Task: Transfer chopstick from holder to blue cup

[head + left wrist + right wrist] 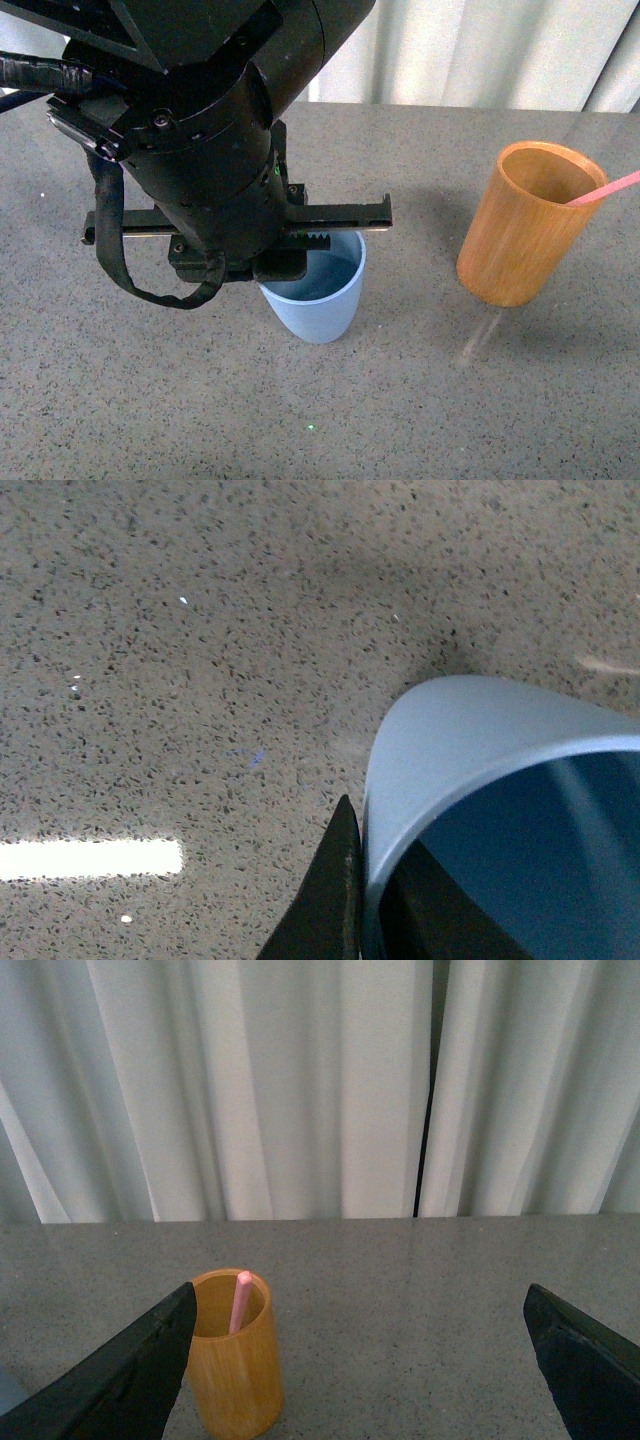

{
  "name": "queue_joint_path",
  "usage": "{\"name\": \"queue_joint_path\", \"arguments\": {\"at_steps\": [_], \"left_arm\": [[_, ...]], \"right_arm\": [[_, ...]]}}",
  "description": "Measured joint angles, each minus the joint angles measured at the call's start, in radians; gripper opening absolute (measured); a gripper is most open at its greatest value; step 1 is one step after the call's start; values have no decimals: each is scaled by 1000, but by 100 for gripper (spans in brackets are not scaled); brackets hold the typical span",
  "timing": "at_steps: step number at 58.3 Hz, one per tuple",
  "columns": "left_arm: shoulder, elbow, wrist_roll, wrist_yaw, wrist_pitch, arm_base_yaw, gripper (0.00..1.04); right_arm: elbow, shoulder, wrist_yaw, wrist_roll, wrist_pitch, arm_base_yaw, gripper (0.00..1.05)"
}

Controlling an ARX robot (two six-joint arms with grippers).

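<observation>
Chopstick (606,187) in holder (515,245), right of cup (318,312).

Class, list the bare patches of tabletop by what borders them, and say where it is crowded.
Free: the wide near strip of table in front of the blue cup and holder; the gap between those two; the stretch behind the holder toward the curtain. Crowded: around the blue cup, where the left gripper straddles its rim.
</observation>
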Motion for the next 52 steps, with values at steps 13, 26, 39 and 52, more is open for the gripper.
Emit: {"name": "queue_joint_path", "arguments": {"at_steps": [13, 26, 39, 52], "left_arm": [[-59, -41, -19, 5, 65, 13, 43], [-445, -270, 34, 43, 327, 154, 89], [-959, -758, 458, 19, 949, 396, 49], [-1128, -923, 532, 82, 960, 467, 8]], "right_arm": [[0, 0, 0, 0, 0, 0, 95], [0, 0, 0, 0, 0, 0, 95], [0, 0, 1, 0, 0, 0, 95], [0, 0, 1, 0, 0, 0, 95]]}}
